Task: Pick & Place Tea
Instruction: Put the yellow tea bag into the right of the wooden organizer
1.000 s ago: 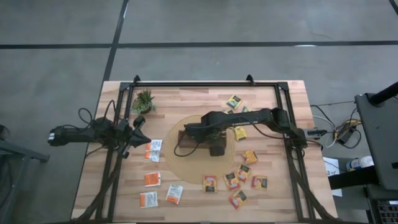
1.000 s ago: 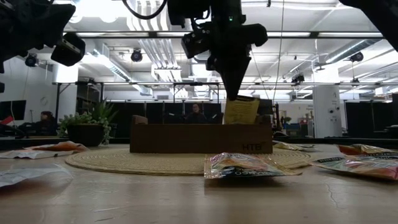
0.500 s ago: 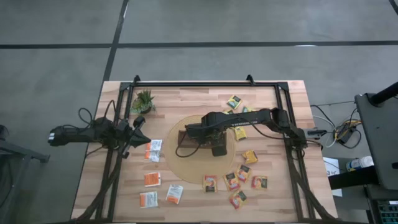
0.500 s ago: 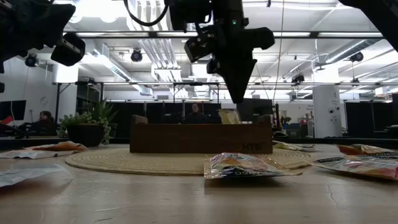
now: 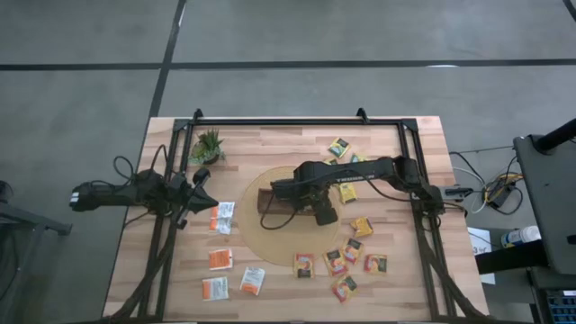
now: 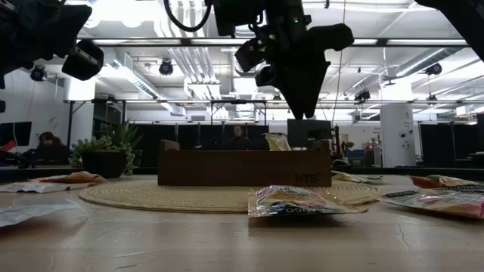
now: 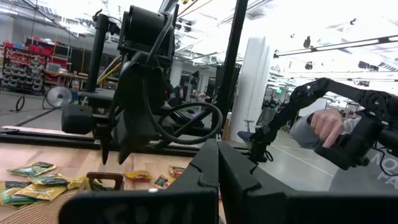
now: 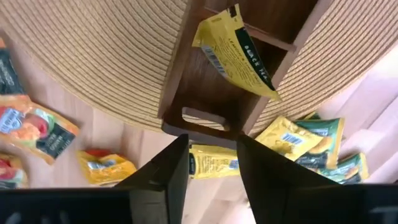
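Observation:
A yellow tea sachet (image 8: 233, 53) leans tilted inside the end compartment of the dark wooden tray (image 8: 177, 81); in the low view only its top (image 6: 277, 142) shows over the tray's rim (image 6: 243, 168). My right gripper (image 8: 211, 165) hangs open above the tray's right end (image 5: 322, 214), clear of the sachet. Orange-and-white sachets (image 5: 220, 259) lie on the table at the left. Orange-brown ones (image 5: 335, 261) lie at the near right, and yellow-green ones (image 5: 338, 147) farther back. My left gripper (image 5: 200, 180) waits shut at the table's left side.
The tray sits on a round woven mat (image 5: 270, 236). A small green potted plant (image 5: 208, 146) stands at the far left. A black frame (image 5: 297, 121) borders the table. In the left wrist view a person's hand (image 7: 326, 124) shows beyond the table.
My right gripper has opened and let go of the yellow sachet, which has dropped from above the rim into the tray's right end compartment. The gripper has then shifted a little toward the table's right edge.

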Motion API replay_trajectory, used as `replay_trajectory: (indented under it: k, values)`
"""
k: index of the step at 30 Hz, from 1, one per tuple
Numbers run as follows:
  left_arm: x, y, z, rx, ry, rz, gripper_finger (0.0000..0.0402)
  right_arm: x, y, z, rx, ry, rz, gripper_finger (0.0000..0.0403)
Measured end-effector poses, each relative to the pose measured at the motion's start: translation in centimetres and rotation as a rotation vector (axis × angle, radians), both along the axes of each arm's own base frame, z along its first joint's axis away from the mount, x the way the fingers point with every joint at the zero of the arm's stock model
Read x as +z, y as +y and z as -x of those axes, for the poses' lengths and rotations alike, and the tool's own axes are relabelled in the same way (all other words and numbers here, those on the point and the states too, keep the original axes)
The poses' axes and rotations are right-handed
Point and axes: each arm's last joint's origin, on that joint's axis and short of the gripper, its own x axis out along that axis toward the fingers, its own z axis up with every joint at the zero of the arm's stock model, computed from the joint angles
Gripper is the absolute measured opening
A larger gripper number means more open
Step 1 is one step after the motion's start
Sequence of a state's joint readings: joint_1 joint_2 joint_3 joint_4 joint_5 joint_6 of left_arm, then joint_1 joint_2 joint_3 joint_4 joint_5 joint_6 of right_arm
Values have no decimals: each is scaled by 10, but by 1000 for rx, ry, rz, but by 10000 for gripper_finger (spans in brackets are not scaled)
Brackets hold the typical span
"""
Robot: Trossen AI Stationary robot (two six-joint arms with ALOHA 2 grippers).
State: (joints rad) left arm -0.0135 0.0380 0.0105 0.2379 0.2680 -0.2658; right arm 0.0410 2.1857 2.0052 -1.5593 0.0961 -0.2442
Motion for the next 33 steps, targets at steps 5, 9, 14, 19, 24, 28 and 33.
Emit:
replay_trajectory:
  k: [5,9,14,19,24,28,33]
  values:
    - [0,0,0,0,0,0,0,-1,0,-5,123,-44,-19,136]
    - [0,0,0,0,0,0,0,-1,-2,-10,187,-85,-22,135]
    - [0,0,0,0,0,0,0,-2,-8,-15,211,-126,-18,137]
    - [0,0,0,0,0,0,0,-10,-17,-16,213,-138,-25,137]
    - [0,0,0,0,-1,0,0,-23,-26,-14,183,-125,-77,128]
    - [0,0,0,0,-1,0,0,-31,-31,-12,135,-111,-94,108]
    - [0,0,0,0,-1,0,0,-38,-33,-9,36,-96,-85,54]
